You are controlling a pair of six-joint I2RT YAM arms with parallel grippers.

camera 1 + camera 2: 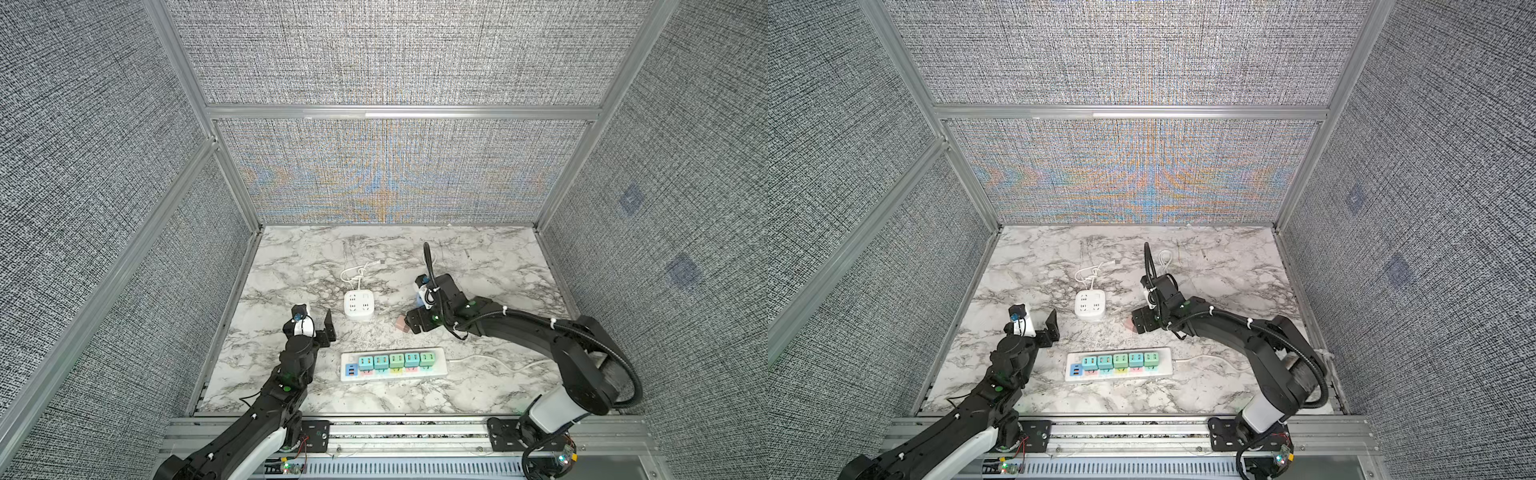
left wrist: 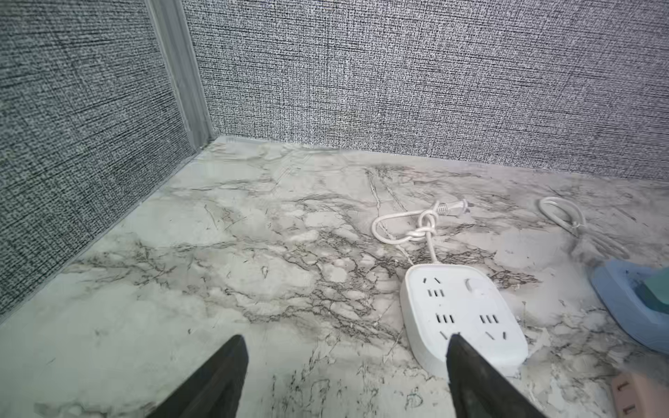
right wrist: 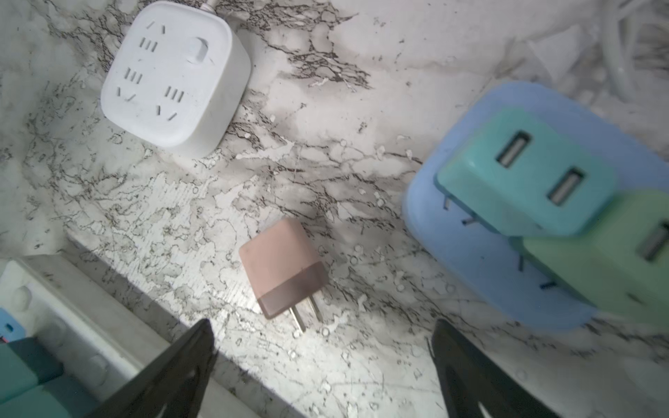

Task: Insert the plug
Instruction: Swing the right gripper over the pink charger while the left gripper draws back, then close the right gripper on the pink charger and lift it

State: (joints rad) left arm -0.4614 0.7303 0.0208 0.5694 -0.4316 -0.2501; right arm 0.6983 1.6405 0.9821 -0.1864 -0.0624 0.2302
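The pink plug [image 1: 401,323] lies flat on the marble table [image 1: 478,257], right of centre in a top view, between the white cube socket [image 1: 358,305] and the power strip [image 1: 392,365] lower down. The right gripper [image 3: 322,325] hangs over it, arm bent in from the lower right, fingers spread wide, touching nothing. The left gripper [image 2: 347,338], left of the cube, stands apart and empty. Grey woven walls [image 1: 395,54] enclose the table.

I can't read any text, brand or number: pink plug [image 3: 282,267], white socket cube [image 3: 173,76], power strip [image 1: 392,365].
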